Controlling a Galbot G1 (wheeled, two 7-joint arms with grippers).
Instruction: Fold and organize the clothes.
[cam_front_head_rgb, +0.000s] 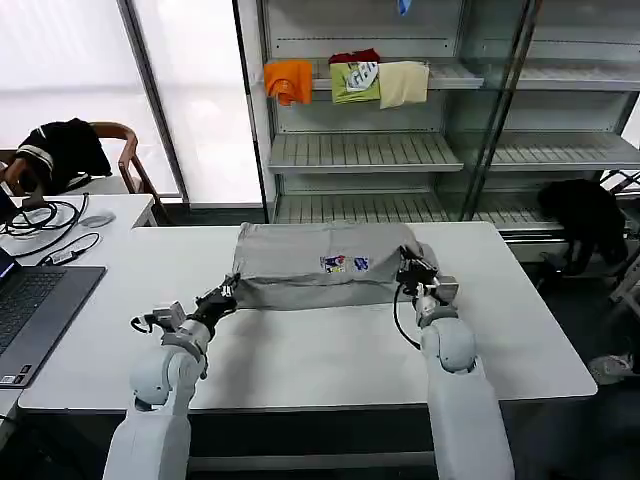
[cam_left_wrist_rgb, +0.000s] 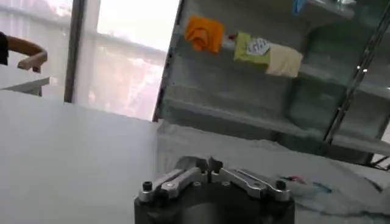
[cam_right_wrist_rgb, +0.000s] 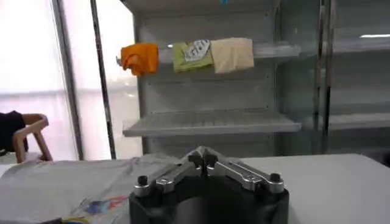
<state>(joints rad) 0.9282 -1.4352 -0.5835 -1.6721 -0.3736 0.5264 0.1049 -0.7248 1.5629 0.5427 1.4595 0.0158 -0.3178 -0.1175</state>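
Observation:
A light grey shirt (cam_front_head_rgb: 320, 250) with a small multicoloured chest print (cam_front_head_rgb: 345, 264) lies across the far half of the white table (cam_front_head_rgb: 300, 355). Its near edge is doubled over. My left gripper (cam_front_head_rgb: 228, 292) is at the shirt's near left corner, shut with grey fabric pinched at its tips. My right gripper (cam_front_head_rgb: 408, 272) is at the near right corner, shut on the cloth the same way. In the left wrist view the shirt (cam_left_wrist_rgb: 244, 149) spreads out beyond the shut left gripper (cam_left_wrist_rgb: 207, 164). In the right wrist view the shirt (cam_right_wrist_rgb: 61, 182) lies beside the shut right gripper (cam_right_wrist_rgb: 203, 153).
A laptop (cam_front_head_rgb: 30, 310), cables and a mouse (cam_front_head_rgb: 97, 219) sit at the table's left. Behind stands a shelf unit (cam_front_head_rgb: 365, 150) with orange (cam_front_head_rgb: 288, 78), green (cam_front_head_rgb: 355, 80) and cream (cam_front_head_rgb: 403, 82) garments. Black garments lie on a chair (cam_front_head_rgb: 60, 150) and at the right (cam_front_head_rgb: 585, 215).

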